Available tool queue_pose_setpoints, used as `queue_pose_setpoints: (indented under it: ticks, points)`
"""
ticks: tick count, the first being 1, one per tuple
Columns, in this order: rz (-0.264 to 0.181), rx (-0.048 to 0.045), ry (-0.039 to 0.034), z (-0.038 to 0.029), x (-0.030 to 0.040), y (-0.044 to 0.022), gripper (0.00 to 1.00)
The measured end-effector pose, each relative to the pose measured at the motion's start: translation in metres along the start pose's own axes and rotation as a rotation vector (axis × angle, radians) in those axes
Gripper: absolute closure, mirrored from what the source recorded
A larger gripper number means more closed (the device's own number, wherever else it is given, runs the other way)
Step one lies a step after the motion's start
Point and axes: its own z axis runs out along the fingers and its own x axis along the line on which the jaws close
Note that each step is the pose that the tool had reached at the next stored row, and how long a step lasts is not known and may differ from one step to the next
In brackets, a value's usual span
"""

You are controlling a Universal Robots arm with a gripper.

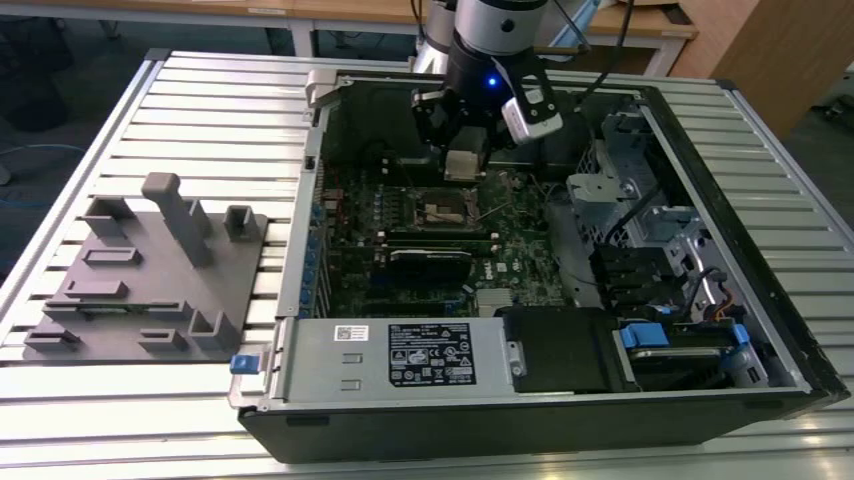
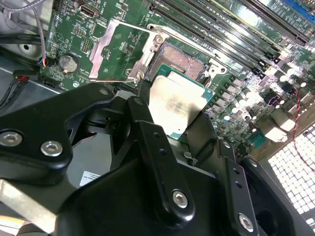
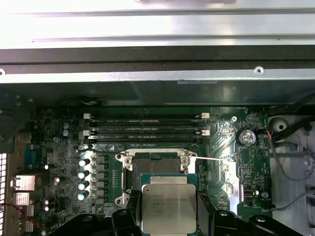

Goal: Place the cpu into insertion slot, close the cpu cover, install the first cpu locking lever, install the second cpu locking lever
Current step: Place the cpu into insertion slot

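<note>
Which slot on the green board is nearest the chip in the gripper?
The small square dark insertion slot with silvery edging, just past the silver-topped square cpu the gripper holds; the long narrow black memory slots lie farther.

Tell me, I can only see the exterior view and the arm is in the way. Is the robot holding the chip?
Observer: Yes. In the first wrist view the end effector is shut on the cpu, gripping two opposite edges.
Operator: Is it in its hole?
Observer: No. The insertion slot is bare, and the cpu is held close by, not seated.
Operator: Is the lid in the way?
Observer: No. In the second wrist view the cpu cover lies swung open to one side.
</note>
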Motion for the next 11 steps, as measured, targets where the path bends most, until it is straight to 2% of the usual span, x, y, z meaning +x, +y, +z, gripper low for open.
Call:
queue_pose_setpoints:
  ticks: [7, 11]
  points:
    - [0.0, 0.0, 0.0, 0.0056, -0.0001, -0.0005, 0.46]
    - [0.0, 0.0002, 0.0001, 0.006, -0.0001, -0.0006, 0.46]
